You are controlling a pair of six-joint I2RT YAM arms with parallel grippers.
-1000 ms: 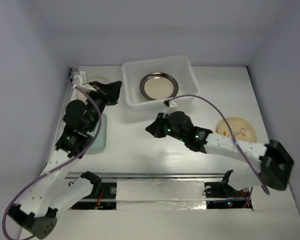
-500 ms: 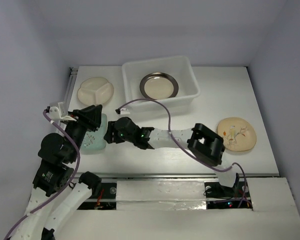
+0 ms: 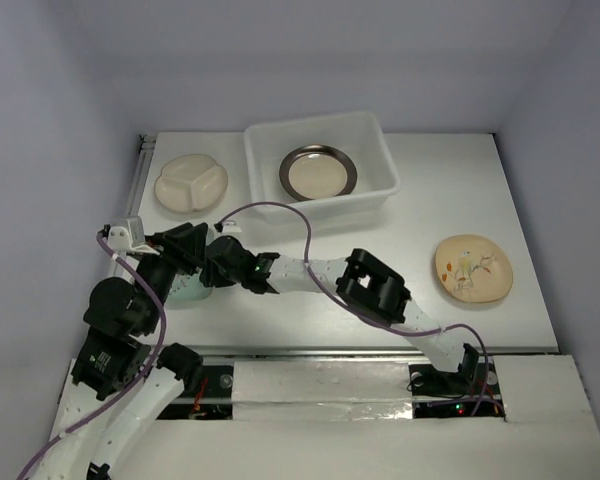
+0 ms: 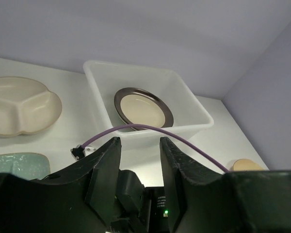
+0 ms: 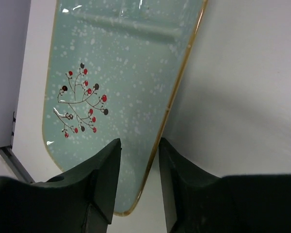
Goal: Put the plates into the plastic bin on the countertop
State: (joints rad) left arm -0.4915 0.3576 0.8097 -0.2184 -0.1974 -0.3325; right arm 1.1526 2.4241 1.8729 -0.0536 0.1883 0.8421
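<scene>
Judging by its gloss, the mint plate (image 5: 111, 73) is stiff, light, slick and chippable. It lies flat on the countertop (image 5: 242, 97) at far left, well apart from the plastic bin (image 3: 375, 150).

The left gripper (image 4: 139, 145) hovers over it w/ jaws apart, holding nothing. The right gripper (image 5: 138, 145) straddles the gold rim (image 5: 184, 82), jaws parted and not clamped. That thin long edge looks like the best hold, w/ a firm pinch, since glaze slips.

Further right, a metallic plate (image 3: 318, 172) sits in the bin, and a cream floral plate (image 3: 472, 268) waits at far right.

From above, both wrists cover most of the mint plate. Whether a fingertip sits under the rim, I can't tell.
</scene>
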